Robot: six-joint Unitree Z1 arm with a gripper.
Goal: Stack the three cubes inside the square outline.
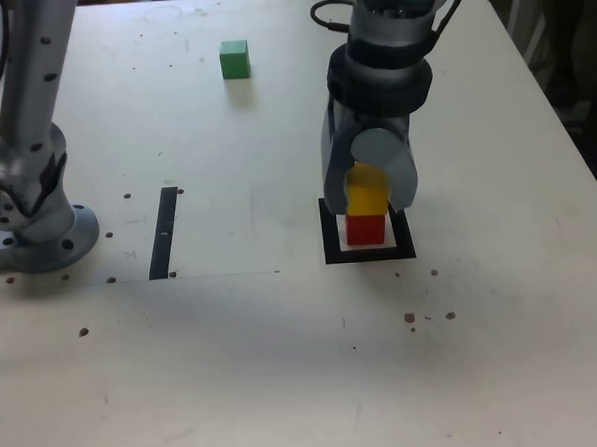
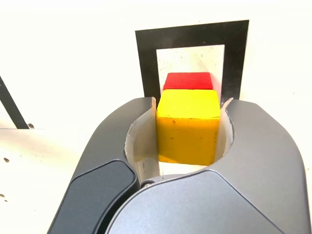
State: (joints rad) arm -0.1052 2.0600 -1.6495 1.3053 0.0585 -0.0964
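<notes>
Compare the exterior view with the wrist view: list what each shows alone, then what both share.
Only the exterior view shows the small green cube far back on the pale table, and the grey arm base. Only the wrist view shows the grey gripper closed on the small yellow cube from close up. Both show the yellow cube, the small red cube, the black square outline and the narrow black strip.

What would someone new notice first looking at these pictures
The eye lands on the gripper closed on the yellow cube, holding it over the red cube that sits inside the square outline, right of centre in the exterior view. Next comes the green cube, alone at the far side of the table, and a narrow black strip to the exterior view's left.
</notes>
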